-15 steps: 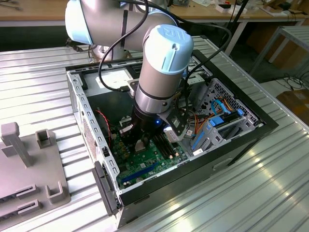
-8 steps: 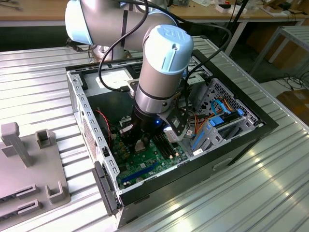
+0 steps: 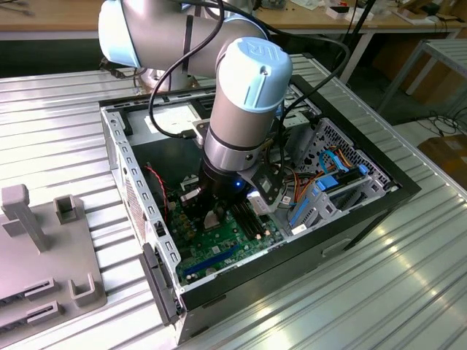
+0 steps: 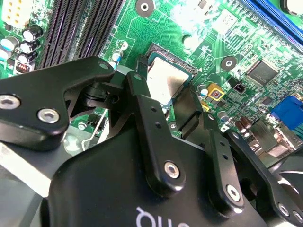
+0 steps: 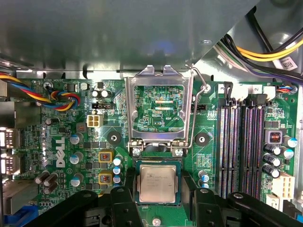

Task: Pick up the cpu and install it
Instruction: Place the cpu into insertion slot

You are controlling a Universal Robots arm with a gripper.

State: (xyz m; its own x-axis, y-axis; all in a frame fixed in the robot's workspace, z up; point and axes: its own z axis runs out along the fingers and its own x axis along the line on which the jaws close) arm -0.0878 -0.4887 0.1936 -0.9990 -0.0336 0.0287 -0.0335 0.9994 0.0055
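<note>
The cpu is a flat silver-grey square with a thin green rim. It lies level in the black socket on the green motherboard, just below the raised metal load plate. In the second wrist view the cpu sits between two black fingers, one pressed against each side edge. My gripper is shut on the cpu, low over the socket. In the exterior view the gripper reaches down into the open computer case.
Black memory slots run beside the socket, with capacitors past them. Coloured cable bundles hang near the board's edge. A drive cage with blue cables fills the case at the exterior view's right. A grey fixture stands on the ribbed table.
</note>
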